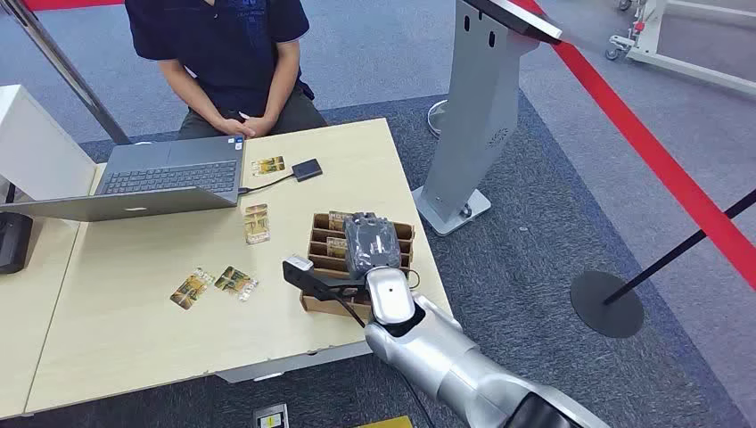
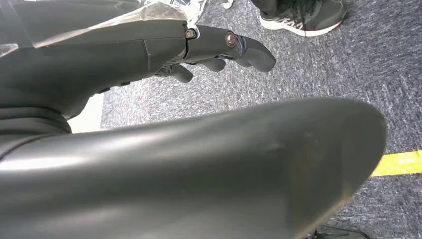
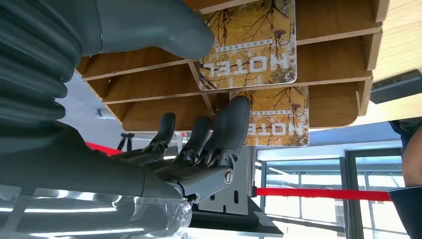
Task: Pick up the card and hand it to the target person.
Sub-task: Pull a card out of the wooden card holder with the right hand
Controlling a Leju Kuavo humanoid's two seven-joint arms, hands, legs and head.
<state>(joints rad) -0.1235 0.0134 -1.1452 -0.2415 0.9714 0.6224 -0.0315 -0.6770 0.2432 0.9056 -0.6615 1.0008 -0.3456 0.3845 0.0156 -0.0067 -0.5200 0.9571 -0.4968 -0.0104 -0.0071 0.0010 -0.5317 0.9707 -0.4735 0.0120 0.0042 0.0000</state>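
A slotted wooden card holder [image 1: 318,242] stands near the table's right edge, with yellow "HOTEL" cards upright in it. My right hand [image 1: 372,242] hovers directly over the holder, palm down. In the right wrist view the thumb [image 3: 164,27] lies beside the edge of one card [image 3: 249,45], and the dark fingers [image 3: 226,127] reach toward a second card [image 3: 278,117] one slot further. Both cards sit in their slots and no finger is closed on either. The target person [image 1: 223,53] sits across the table, hands clasped. My left hand [image 2: 199,45] hangs over the carpet holding nothing.
Loose cards lie on the table [image 1: 134,339]: one [image 1: 257,223] mid-table, two [image 1: 214,285] nearer me, another [image 1: 268,165] by a small black box [image 1: 307,169]. An open laptop [image 1: 169,174] sits far left. A grey kiosk [image 1: 472,107] and a rope stanchion [image 1: 606,303] stand to the right.
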